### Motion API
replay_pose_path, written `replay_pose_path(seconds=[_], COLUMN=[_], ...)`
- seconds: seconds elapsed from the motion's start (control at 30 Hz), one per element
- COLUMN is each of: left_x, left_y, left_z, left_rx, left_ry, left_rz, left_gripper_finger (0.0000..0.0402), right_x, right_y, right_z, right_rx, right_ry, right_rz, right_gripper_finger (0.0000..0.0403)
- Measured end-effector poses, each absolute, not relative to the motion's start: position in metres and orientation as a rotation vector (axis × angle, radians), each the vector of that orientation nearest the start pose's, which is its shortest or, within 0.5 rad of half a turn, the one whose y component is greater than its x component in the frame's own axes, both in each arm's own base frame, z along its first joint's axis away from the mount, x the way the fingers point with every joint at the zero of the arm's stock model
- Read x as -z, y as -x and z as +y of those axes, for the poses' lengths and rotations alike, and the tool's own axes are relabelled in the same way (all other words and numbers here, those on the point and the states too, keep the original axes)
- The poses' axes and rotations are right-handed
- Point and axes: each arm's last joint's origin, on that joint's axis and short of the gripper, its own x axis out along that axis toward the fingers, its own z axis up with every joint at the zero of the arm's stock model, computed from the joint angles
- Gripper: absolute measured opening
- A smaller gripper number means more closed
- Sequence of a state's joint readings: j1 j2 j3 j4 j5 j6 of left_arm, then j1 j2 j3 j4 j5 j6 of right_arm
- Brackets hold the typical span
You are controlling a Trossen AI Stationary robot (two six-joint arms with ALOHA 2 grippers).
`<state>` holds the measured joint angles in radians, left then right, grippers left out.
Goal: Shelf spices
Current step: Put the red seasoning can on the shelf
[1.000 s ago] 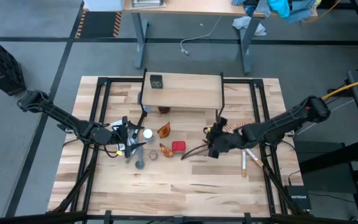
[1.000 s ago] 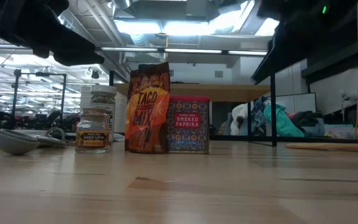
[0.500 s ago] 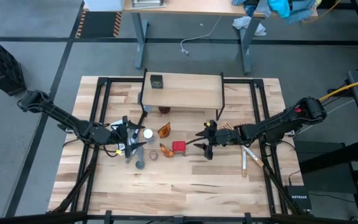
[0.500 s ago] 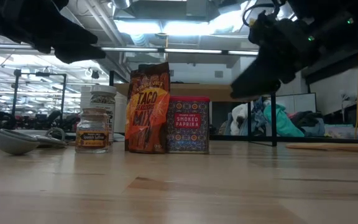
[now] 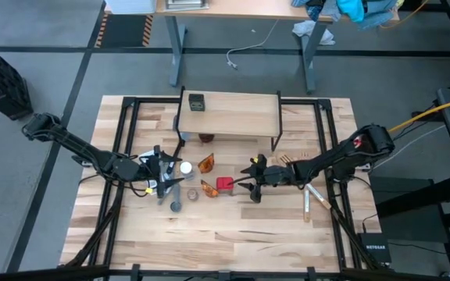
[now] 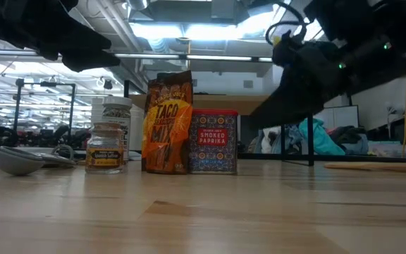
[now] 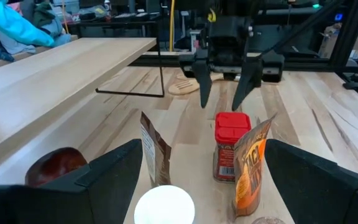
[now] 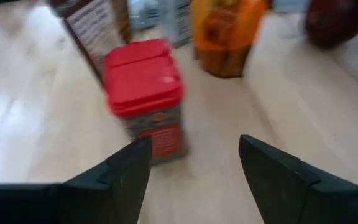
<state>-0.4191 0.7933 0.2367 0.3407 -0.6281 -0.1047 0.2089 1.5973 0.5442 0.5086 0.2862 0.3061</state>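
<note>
Now, line by line:

Red-topped box: [image 5: 224, 184] stands upright on the counter [image 5: 233, 242] in front of the shelf; in the low view its label reads smoked paprika [image 6: 213, 141]; its red lid is left of centre in the right wrist view [image 8: 143, 70].

Orange packets: one [image 5: 206, 164] lies just behind the box, another [image 5: 208, 188] just to its left; the low view shows a taco mix pouch [image 6: 168, 121] touching the box's side.

White-capped jar: [image 5: 186, 168] left of the packets, near the left end effector.

Small jar: [image 6: 106, 147] stands in front of the white-capped jar in the low view.

Dark grey tin: [image 5: 197, 101] on the shelf's back left corner.

Shelf: [image 5: 237, 115] light-wood board at the counter's far middle; a dark red round thing [image 5: 206, 138] sits under its front edge.

Right end effector: [image 5: 250, 178] released, fingers spread, just right of the red-topped box and not touching it, held above the counter.

Left end effector: [image 5: 169, 173] released, fingers apart, beside the white-capped jar.

Wooden spatula: [image 5: 306, 201] on the counter's right side.
</note>
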Motion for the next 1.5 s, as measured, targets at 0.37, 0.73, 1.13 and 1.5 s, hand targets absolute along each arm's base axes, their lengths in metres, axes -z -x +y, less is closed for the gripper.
replay_pose_path(seconds=[0.37,0.73,1.13,1.5], left_x=[-0.194,-0.194,-0.193,-0.193], left_y=[-0.156,-0.156,-0.156,-0.156], left_z=[-0.051,-0.051,-0.051,-0.051], left_rx=[-0.217,-0.217,-0.218,-0.218], left_ry=[-0.008,-0.008,-0.009,-0.009], left_rz=[0.177,0.177,0.183,0.185], left_gripper_finger=[0.0331,0.0331,0.0331,0.0331], right_x=[-0.114,-0.1,-0.103,-0.111], right_y=[-0.294,-0.326,-0.33,-0.342], right_z=[0.058,0.065,0.058,0.046], right_rx=[0.006,-0.018,0.042,-0.124], right_ry=[-0.217,-0.095,-0.021,-0.069], right_rz=[0.45,0.462,0.433,0.419], right_gripper_finger=[0.0248,0.0248,0.0248,0.0248])
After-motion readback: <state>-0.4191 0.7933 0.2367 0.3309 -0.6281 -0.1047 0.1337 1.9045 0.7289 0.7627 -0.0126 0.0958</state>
